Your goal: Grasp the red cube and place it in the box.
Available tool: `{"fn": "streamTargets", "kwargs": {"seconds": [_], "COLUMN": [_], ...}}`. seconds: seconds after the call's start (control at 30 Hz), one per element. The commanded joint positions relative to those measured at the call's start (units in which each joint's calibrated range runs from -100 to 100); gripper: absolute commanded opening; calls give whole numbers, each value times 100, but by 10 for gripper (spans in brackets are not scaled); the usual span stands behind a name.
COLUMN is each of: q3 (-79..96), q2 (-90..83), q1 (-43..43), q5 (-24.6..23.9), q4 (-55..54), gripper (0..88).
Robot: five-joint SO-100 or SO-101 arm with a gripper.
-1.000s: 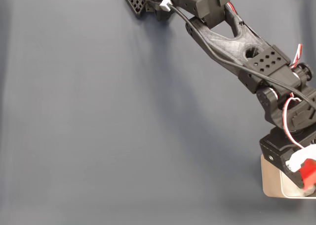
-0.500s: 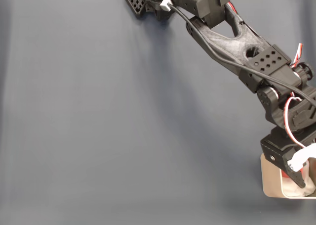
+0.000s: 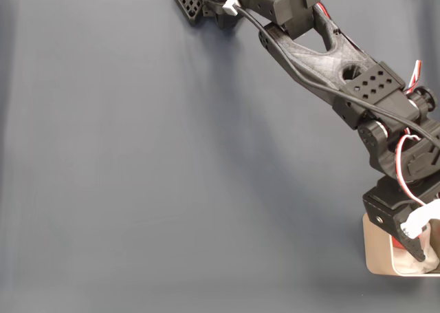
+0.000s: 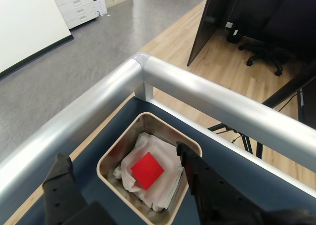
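A dark blue-grey worktop (image 3: pixel 137 162) spreads across the fixed view, bare on its left and middle. Along its far edge in the wrist view runs a thick silver rail (image 4: pixel 207 99), bent at a corner, with grey floor and wooden flooring beyond it and a black office chair (image 4: pixel 269 34) far off at the upper right. The black arm (image 3: pixel 323 58) reaches from the top of the fixed view down to the lower right, red and white wires looping at its wrist. It hangs over the box (image 4: pixel 111 178), a pale metal tin with rounded corners sitting near the worktop's right edge; in the fixed view the arm covers most of the box (image 3: pixel 377 247), leaving its left wall and corner showing. White padding (image 4: pixel 158 185) fills the tin. The red cube (image 4: pixel 147 170) lies on that padding, inside the box, touching neither finger. The gripper (image 4: pixel 126 165) stands spread apart above the tin (one dark finger to each side of it in the wrist view), holding nothing.
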Motion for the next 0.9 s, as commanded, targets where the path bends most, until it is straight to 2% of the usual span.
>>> {"fn": "streamTargets", "kwargs": {"seconds": [0.0, 0.4, 0.53, 0.63, 0.77, 0.8, 0.87], "q3": [-67, -67, -67, -58, 42, 152, 471], "q2": [-127, -119, -136, -170, -335, -430, -725], "q1": [-79, -86, -86, -65, 98, 170, 383], "q5": [-34, -15, -15, -44, -107, -103, -122], "q4": [-25, -33, -50, -41, -25, -25, -58], "gripper": [469, 469, 433, 305, 31, 2, 0]}}
